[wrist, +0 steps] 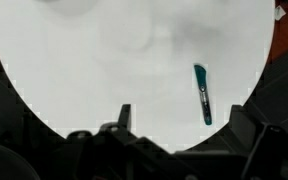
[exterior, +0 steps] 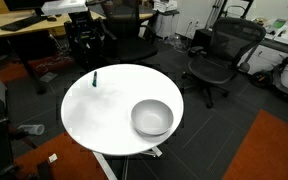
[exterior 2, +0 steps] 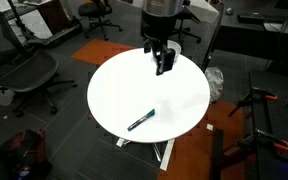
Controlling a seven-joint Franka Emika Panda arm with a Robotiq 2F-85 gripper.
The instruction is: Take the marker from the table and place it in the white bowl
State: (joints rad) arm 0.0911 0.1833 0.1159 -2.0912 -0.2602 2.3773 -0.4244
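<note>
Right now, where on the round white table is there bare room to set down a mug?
Bare: the wide middle of the round white table, between the thin teal marker and the plain white bowl, and the stretch nearer the camera below the marker. Crowded only by the bowl, which sits near the rim.

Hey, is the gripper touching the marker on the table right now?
Apart. In an exterior view the gripper hangs over the table, with bare white tabletop between it and the marker.
</note>
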